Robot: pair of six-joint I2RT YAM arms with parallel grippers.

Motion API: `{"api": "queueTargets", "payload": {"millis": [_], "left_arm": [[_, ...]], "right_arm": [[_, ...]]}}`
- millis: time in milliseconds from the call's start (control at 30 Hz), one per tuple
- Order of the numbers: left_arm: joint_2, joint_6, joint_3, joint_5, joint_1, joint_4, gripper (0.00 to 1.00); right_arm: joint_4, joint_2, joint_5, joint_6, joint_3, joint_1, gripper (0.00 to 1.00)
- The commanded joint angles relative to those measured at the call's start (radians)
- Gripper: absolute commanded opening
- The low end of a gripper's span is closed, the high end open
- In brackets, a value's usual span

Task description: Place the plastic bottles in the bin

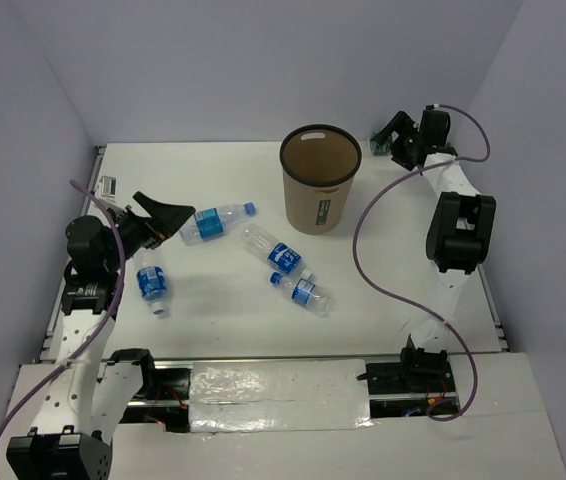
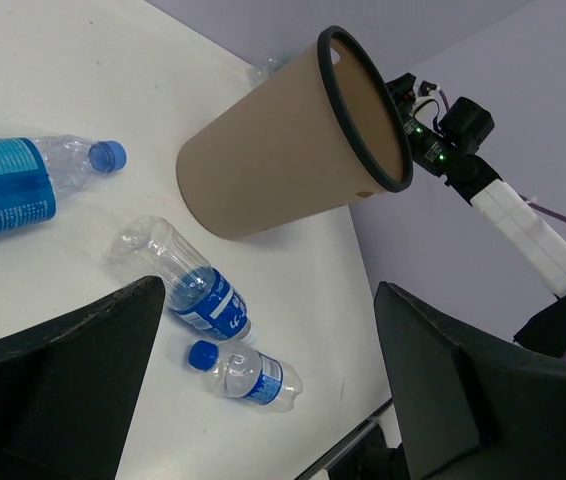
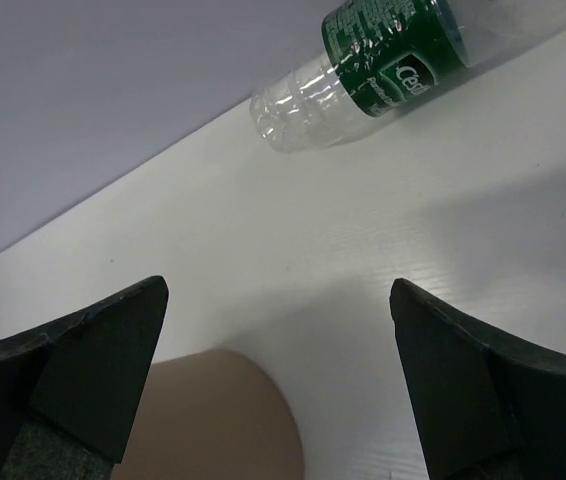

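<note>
The brown bin (image 1: 319, 182) with a black rim stands upright at the back centre. Four blue-label bottles lie on the table: one (image 1: 217, 222) just right of my left gripper (image 1: 168, 216), one (image 1: 271, 248) in the middle, one (image 1: 301, 291) nearer, and one (image 1: 152, 284) below the left gripper. The left gripper is open and empty. In the left wrist view (image 2: 263, 390) it looks over three bottles (image 2: 195, 288) and the bin (image 2: 283, 150). My right gripper (image 1: 388, 138) is open and empty to the right of the bin, beside the green-label bottle (image 3: 383, 55). The bin's side (image 3: 213, 425) shows between the right fingers.
The table's back wall runs just behind the bin and the right gripper. A small label card (image 1: 108, 185) lies at the far left edge. The right arm's purple cable (image 1: 363, 250) loops over the table's right side.
</note>
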Motion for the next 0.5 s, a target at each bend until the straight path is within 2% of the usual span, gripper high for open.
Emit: {"api": "queueTargets", "payload": {"millis": [0, 167, 333, 467], "left_arm": [[-0.007, -0.021, 0.019, -0.040, 0.001, 0.014, 0.99], [0.039, -0.020, 0.051, -0.036, 0.003, -0.003, 0.99], [0.039, -0.043, 0.043, -0.045, 0.003, 0.006, 0.99], [0.030, -0.053, 0.025, -0.074, 0.001, 0.006, 0.99]], "right_arm": [[0.076, 0.020, 0.155, 0.073, 0.055, 0.040, 1.00], [-0.056, 0.230, 0.212, 0.205, 0.337, 0.042, 1.00], [-0.007, 0.303, 0.229, 0.299, 0.386, 0.039, 0.99], [0.022, 0.353, 0.185, 0.414, 0.370, 0.030, 0.98]]}}
